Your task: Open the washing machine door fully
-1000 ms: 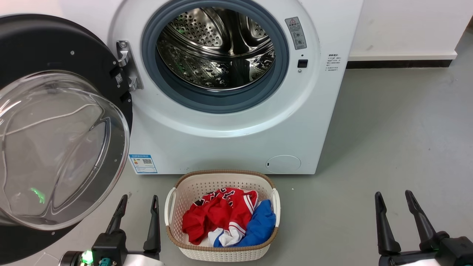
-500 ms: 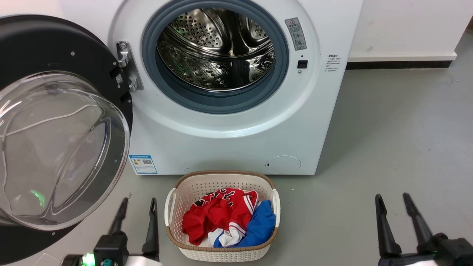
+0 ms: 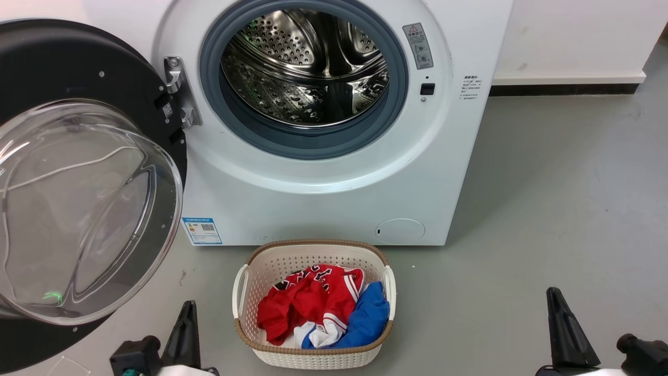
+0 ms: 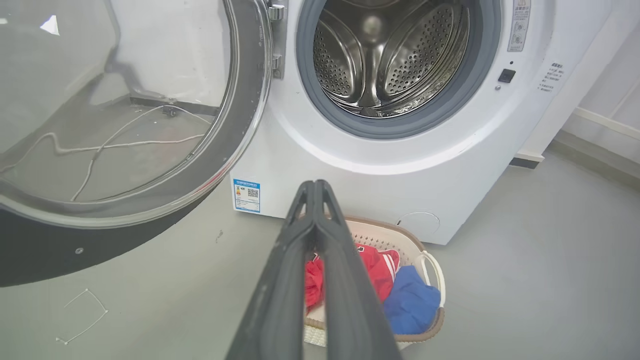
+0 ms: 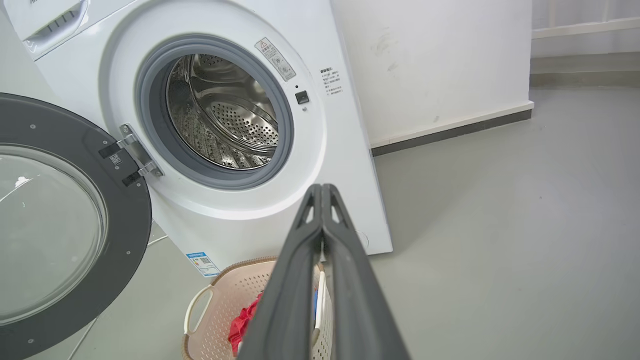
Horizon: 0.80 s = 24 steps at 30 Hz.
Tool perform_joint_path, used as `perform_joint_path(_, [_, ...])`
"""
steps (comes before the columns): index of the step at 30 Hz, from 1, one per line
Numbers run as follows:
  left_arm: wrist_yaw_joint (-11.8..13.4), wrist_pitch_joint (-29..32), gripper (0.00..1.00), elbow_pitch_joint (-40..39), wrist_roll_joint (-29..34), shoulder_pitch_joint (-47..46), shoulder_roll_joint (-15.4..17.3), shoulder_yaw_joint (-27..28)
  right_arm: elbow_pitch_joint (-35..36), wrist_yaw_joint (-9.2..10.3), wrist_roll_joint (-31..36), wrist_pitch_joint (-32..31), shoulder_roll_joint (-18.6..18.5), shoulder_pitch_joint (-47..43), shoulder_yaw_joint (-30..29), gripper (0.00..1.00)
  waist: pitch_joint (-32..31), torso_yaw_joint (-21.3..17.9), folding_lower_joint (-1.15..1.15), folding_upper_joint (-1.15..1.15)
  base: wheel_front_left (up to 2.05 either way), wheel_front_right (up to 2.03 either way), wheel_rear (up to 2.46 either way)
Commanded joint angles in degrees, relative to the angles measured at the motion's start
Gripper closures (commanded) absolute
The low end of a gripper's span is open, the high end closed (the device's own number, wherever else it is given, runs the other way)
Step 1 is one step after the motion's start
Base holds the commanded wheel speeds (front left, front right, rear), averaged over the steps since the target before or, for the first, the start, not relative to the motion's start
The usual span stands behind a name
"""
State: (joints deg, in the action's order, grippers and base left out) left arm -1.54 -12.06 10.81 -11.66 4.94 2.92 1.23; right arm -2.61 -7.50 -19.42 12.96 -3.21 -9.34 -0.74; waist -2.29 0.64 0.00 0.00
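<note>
The washing machine door (image 3: 120, 78), a black ring around a clear bulging glass bowl, stands swung far out to the left of the white washing machine (image 3: 323, 203) on its hinge. The steel drum (image 3: 308, 68) lies exposed. My left gripper (image 3: 189, 308) is shut on nothing, low on the floor side between the door and the basket, apart from both. My right gripper (image 3: 554, 298) is also shut and empty, far right. In the left wrist view the door (image 4: 240, 125) sits upper left of my shut fingertips (image 4: 315, 189). The right wrist view has the door (image 5: 125, 210) at left, beyond my shut right gripper (image 5: 320, 191).
A cream laundry basket (image 3: 313, 246) with red, white and blue clothes (image 3: 308, 303) stands on the grey floor right before the machine, between my grippers. A white wall with a dark baseboard (image 3: 563, 90) runs behind at right, with open floor (image 3: 563, 198) before it.
Both grippers went from open to shut and dropped lower in the head view. The door and basket stayed where they were.
</note>
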Motion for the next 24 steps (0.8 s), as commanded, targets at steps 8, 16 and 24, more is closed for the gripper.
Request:
perform_joint_path(8, [-0.9,2.1,1.0,-0.6,-10.4,-2.8,0.0,0.7,-0.8,0.0,-10.0,-1.8,-0.9,3.3,0.1,1.0,0.2,0.0,0.0,0.0,0.0,0.0,0.0])
perform_joint_path(16, [-1.6,4.4,1.0,-0.1,-20.5,-4.0,0.0,1.3,-2.2,0.0,-19.7,-3.8,-1.3,5.1,-0.1,1.0,0.4,-0.1,0.0,0.0,0.0,0.0,0.0])
perform_joint_path(24, [-2.2,6.2,1.0,0.3,-27.8,-5.0,0.0,1.8,-3.3,0.0,-26.6,-5.3,-1.5,6.5,-0.2,1.0,0.6,-0.1,0.0,0.0,0.0,0.0,0.0])
